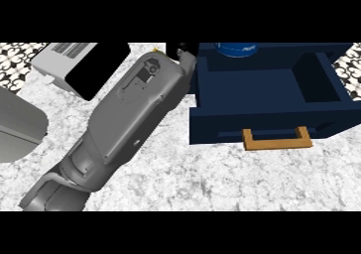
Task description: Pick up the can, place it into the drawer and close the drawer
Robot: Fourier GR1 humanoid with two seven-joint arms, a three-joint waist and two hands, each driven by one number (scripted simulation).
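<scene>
The navy drawer (212,106) stands pulled open at the right, its wooden handle (277,139) facing me. A blue can (238,49) shows at the drawer's far end, cut off by the view's top edge. My left forearm runs from the lower left up to the drawer's far left corner. Only a small black part of the left hand (185,49) shows there, left of the can and apart from it. Its fingers are hidden. The right hand is out of sight.
A white and black appliance (70,64) sits at the far left of the marble counter (235,178). A large grey rounded shape (15,124) fills the left edge. A patterned tiled floor (15,57) shows at the back.
</scene>
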